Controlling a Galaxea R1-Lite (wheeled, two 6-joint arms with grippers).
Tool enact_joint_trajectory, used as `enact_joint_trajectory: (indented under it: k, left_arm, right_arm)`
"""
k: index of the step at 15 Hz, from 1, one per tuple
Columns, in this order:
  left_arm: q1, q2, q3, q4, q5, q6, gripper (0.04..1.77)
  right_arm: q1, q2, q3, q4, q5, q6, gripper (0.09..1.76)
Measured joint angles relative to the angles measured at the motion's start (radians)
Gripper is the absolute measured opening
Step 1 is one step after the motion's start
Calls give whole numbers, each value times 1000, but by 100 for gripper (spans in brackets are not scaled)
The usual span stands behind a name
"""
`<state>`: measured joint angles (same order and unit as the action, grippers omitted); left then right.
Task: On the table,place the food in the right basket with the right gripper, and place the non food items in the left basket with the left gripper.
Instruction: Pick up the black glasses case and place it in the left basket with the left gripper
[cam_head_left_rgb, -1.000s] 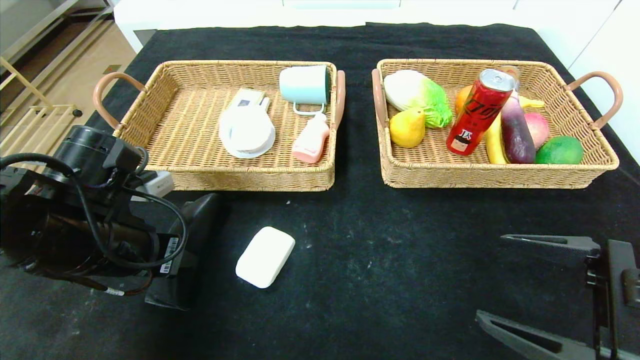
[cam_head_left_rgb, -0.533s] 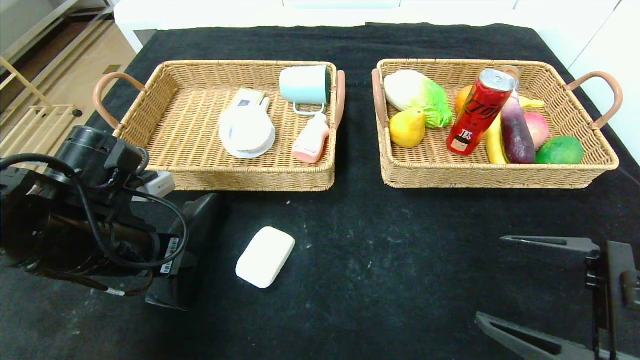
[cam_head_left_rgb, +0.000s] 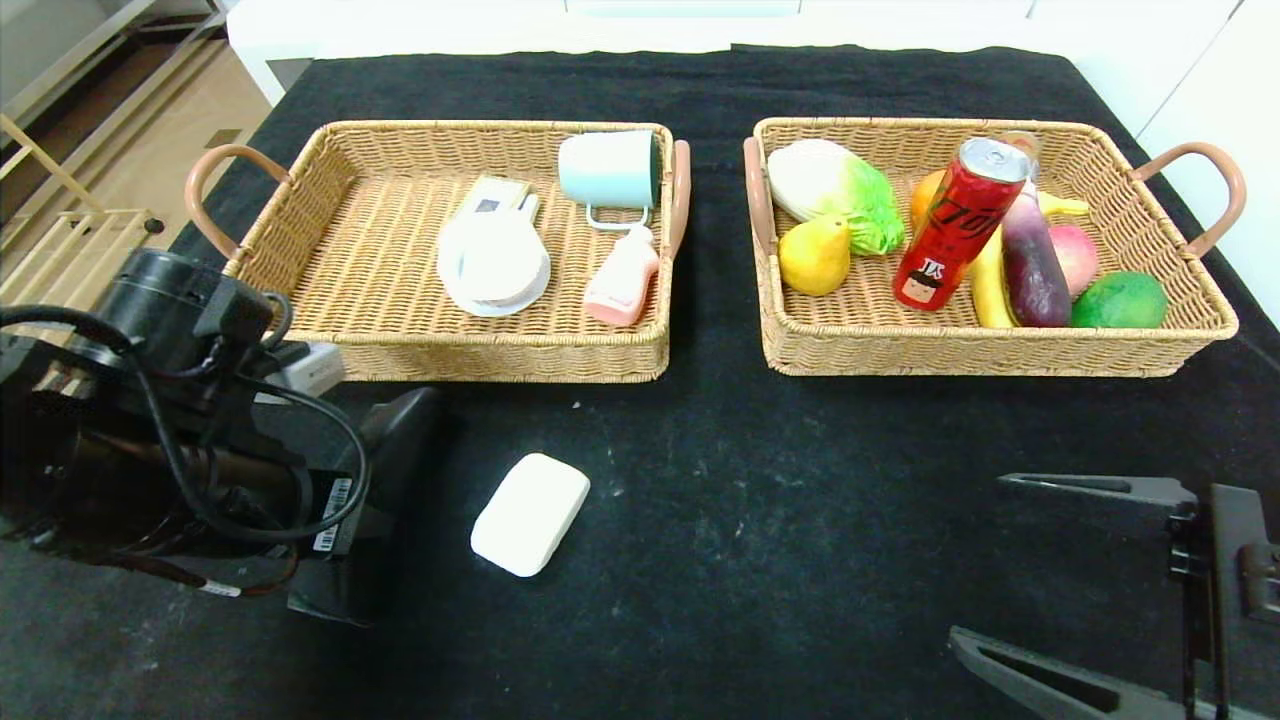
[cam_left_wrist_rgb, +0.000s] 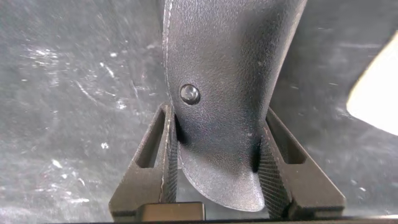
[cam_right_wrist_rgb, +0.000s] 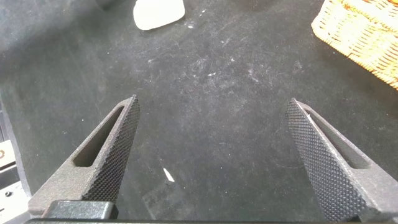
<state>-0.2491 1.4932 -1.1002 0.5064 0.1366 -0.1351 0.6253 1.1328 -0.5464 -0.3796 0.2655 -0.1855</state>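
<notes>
Left end effector (cam_left_wrist_rgb: 214, 168) low at the tabletop's (cam_head_left_rgb: 720, 520) near left, clamped on a black case (cam_left_wrist_rgb: 227, 93); white soap (cam_head_left_rgb: 530, 513) on the tabletop just beside it; left basket (cam_head_left_rgb: 300, 200) holds cup (cam_head_left_rgb: 608, 170), pink bottle (cam_head_left_rgb: 622, 280) and white disc (cam_head_left_rgb: 493, 262); right basket (cam_head_left_rgb: 1180, 330) holds can (cam_head_left_rgb: 955, 225), pear (cam_head_left_rgb: 813, 257) and other produce; right end effector (cam_right_wrist_rgb: 214, 162) hovers at near right, fingers wide apart, empty.
</notes>
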Motion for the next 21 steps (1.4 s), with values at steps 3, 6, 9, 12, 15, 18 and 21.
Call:
enact_joint_trajectory:
  k: [3, 6, 9, 12, 15, 18, 21]
  left_arm:
    - [-29, -73, -9, 8, 5, 2, 78]
    - [-53, -150, -27, 8, 11, 4, 78]
    - [-56, -205, -58, -44, 12, 4, 78]
    - [-44, -206, -118, -111, 30, 4, 77]
    - [-24, -156, -209, -150, 61, 5, 77]
    - [17, -71, -300, -205, 64, 8, 77]
    - [53, 19, -384, -238, 64, 10, 76]
  right_arm:
    - [0, 0, 0, 0, 0, -3, 171]
    - [4, 2, 3, 0, 0, -6, 171]
    - [9, 4, 6, 0, 0, -7, 171]
    - [12, 6, 8, 0, 0, -8, 171]
    - [14, 4, 8, 0, -1, -8, 171]
    - [14, 2, 8, 0, -1, -11, 171]
    - [14, -3, 8, 0, -1, -16, 171]
